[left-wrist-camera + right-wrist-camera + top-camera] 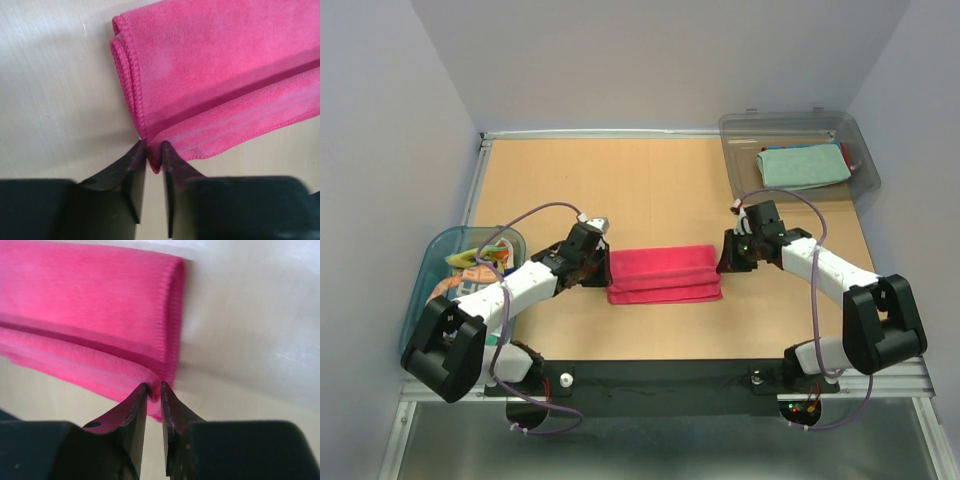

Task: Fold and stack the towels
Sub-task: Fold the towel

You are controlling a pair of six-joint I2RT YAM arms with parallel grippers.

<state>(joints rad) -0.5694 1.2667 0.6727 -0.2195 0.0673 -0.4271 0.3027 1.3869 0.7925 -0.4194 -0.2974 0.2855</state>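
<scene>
A magenta pink towel [665,275] lies folded into a long flat strip on the table between the two arms. My left gripper [598,268] is at its left end. In the left wrist view the near corner of the towel [215,75] sits between the tips of the left gripper [153,147], whose jaws stand a little apart. My right gripper [728,262] is at the right end. Its jaws [154,387] are also slightly parted round the near corner of the towel [90,325]. A folded teal towel [803,166] lies in the bin.
The clear grey plastic bin [735,150] stands at the back right of the table. A blue-rimmed tub [425,290] off the table's left edge holds more coloured towels [480,258]. The metal rail with both arm bases runs along the near edge.
</scene>
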